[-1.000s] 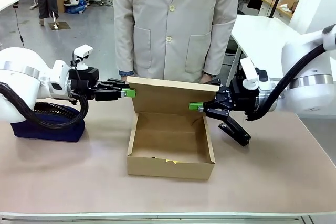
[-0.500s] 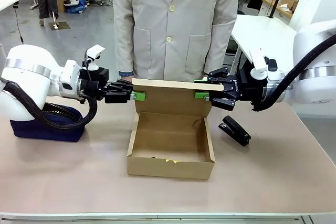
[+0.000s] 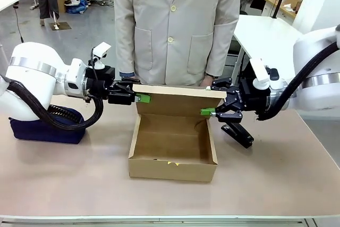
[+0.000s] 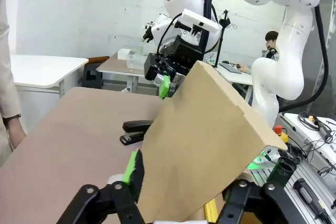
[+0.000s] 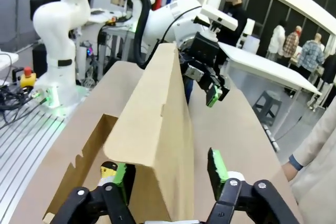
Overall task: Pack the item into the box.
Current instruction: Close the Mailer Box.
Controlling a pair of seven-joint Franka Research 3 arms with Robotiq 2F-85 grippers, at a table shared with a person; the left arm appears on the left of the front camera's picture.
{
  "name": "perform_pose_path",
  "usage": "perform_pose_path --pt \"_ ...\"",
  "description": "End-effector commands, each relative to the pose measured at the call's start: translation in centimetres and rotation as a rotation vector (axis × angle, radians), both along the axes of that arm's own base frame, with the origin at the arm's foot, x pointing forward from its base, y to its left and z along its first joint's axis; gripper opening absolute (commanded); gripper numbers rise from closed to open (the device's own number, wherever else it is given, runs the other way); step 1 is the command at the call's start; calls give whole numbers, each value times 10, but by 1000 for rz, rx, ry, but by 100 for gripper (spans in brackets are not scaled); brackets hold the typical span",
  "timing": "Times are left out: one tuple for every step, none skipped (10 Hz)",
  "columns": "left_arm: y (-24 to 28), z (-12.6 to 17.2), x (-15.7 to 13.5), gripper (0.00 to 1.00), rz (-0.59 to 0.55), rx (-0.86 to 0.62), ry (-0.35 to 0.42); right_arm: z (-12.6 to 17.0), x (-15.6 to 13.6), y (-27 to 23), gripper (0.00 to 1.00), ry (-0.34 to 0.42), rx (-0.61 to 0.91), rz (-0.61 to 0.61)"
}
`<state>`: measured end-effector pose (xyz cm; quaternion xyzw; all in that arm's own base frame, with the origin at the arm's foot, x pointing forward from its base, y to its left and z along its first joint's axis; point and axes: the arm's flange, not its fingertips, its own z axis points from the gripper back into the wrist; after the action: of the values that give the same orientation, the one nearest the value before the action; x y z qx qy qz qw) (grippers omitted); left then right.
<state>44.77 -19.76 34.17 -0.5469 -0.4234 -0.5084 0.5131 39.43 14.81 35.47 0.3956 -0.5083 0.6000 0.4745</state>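
Note:
The brown cardboard box (image 3: 171, 167) stands open mid-table, its lid flap (image 3: 178, 100) raised at the far side and leaning over the opening. A bit of the yellow item (image 3: 172, 163) lies on the box floor by the near wall; it also peeks out as the item (image 5: 108, 170). My left gripper (image 3: 141, 98) is open astride the flap's left end, one green pad (image 4: 134, 166) against the flap (image 4: 205, 140). My right gripper (image 3: 211, 111) is open astride the right end, its pad (image 5: 217, 166) clear of the flap (image 5: 157, 124).
A black stapler (image 3: 237, 134) lies on the table just right of the box, under my right gripper. A navy zip pouch (image 3: 45, 130) sits at the far left under my left arm. A person in a beige coat (image 3: 175, 25) stands close behind the box.
The flap has tipped further forward over the box. My right gripper has dropped lower along the flap's right end; my left gripper has edged a little to the right.

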Motion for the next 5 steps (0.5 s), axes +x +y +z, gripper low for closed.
perform_pose_path --pt "9 2 -10 100 3 15 -46 -50 -5 -13 100 -43 29 5" --pt "11 3 -13 100 -16 29 -50 -47 -6 -18 100 -45 31 -4" --pt "13 4 -17 100 -18 61 -57 -44 -8 -23 100 -49 29 -6" --pt "17 4 -23 100 -29 90 -62 -40 -10 -31 100 -48 18 -9" --pt "28 6 -33 100 -39 105 -73 -35 -15 -44 100 -38 1 -9"
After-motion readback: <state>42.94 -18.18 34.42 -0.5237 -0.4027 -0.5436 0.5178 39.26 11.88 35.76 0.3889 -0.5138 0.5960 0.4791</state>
